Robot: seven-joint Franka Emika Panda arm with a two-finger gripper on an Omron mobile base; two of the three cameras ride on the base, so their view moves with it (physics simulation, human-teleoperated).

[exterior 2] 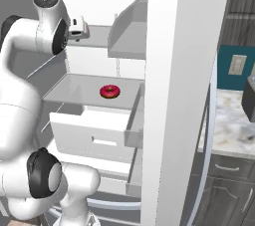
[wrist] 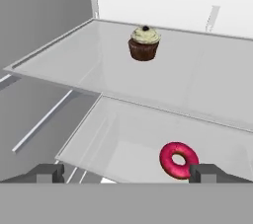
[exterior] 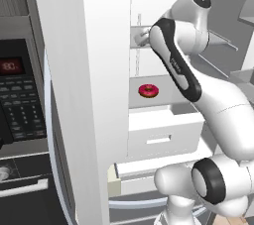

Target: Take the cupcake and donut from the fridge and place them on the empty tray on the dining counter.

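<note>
Gripper (wrist: 126, 172) hangs spread wide and empty inside the fridge (exterior 2: 164, 95), cupcake (wrist: 144, 43) on the upper shelf ahead, donut (wrist: 178, 160) below near the right finger, which might clip the shelf edge.

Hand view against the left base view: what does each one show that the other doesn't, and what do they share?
Hand view alone: the cupcake standing on the upper glass shelf, and the gripper with its jaws wide apart, holding nothing. Left base view alone: the black oven panel left of the fridge door, the white drawer below the shelves, and the arm reaching into the fridge. Both: the donut lying flat on the lower shelf, untouched.
</note>
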